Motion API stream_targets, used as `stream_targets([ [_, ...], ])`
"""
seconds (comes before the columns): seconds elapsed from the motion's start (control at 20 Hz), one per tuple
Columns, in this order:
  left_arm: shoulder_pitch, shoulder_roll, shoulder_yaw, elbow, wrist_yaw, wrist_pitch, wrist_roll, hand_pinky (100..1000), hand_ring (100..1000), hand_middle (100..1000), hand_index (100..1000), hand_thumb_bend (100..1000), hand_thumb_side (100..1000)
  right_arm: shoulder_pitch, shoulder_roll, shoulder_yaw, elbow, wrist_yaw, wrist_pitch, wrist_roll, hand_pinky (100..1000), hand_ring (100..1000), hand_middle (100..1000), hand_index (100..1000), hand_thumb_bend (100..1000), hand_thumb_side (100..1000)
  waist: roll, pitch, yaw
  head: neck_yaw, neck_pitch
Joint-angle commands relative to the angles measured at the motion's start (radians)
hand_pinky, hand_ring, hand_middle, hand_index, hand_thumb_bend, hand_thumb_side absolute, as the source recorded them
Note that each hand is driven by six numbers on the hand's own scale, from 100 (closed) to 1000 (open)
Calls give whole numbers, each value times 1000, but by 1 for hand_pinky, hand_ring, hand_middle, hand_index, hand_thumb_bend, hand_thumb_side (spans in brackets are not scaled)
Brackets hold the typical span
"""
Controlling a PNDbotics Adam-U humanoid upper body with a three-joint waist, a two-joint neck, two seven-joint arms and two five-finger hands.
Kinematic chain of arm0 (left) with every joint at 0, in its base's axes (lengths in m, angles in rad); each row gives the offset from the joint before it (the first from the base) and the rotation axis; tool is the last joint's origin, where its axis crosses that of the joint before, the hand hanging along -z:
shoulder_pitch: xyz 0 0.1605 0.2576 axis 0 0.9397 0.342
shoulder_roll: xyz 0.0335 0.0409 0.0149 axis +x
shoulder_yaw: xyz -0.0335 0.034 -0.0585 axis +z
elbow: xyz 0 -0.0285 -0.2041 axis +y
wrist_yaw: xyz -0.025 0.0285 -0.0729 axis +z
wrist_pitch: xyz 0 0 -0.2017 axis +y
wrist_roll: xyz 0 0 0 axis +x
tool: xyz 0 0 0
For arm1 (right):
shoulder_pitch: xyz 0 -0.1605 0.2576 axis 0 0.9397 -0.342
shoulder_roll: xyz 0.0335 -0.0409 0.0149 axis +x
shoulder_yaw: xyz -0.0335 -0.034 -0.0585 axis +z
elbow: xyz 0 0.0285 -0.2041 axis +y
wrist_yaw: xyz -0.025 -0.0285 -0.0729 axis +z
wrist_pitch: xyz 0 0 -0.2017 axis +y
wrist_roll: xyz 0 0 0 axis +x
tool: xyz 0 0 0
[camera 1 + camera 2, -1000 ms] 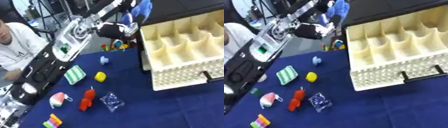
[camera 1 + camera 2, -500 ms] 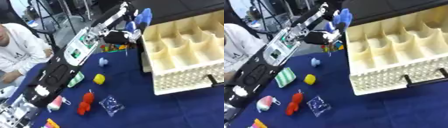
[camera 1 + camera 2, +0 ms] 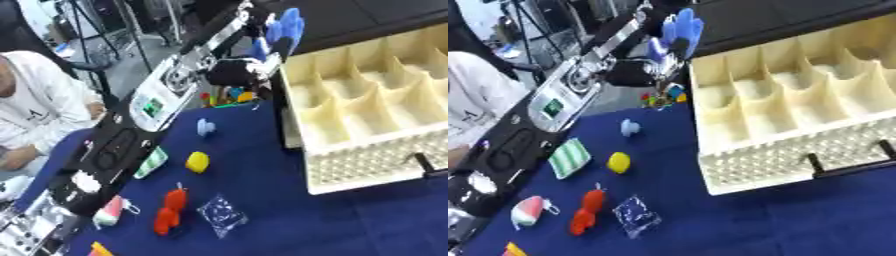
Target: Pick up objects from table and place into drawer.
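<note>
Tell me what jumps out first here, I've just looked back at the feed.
The cream drawer with its open compartments fills the right side. The left hand hangs over the table's far edge beside it, with its blue fingers raised. Small items dot the blue cloth, the yellow one and red one brightest.

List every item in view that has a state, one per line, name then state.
drawer: pulled open, visible compartments look empty.
left hand: at the table's far edge beside the drawer, fingers curled; what it holds is not clear.
yellow object: lying on the blue cloth, untouched.
red object: lying on the cloth.
clear packet: lying flat beside the red object.
</note>
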Motion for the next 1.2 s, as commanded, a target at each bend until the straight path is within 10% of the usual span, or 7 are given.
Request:
stream_targets([
  [0.05,-26,23,8,-32,28,-10,33,292,465,312,442,100,463,-7,12,6,-13,-15,-8,-13,704,756,718,724,100,725,-12,-30,7,9,-18],
  [0.75,-26,45,30,50,85,-17,72,330,485,352,482,100,552,-36,106,20,-13,-52,9,35,700,756,714,724,100,731,-12,-11,-42,81,-57],
  [1.0,-26,36,-4,28,112,-72,11,632,810,714,871,100,989,-36,117,17,-13,-56,14,36,699,755,712,724,100,732,-12,-3,-37,77,-54],
  [1.2,-25,30,-12,33,114,-115,-43,877,1000,1000,1000,125,1000,-34,123,16,-13,-58,18,38,699,756,712,725,100,733,-12,-1,-36,76,-57],
])
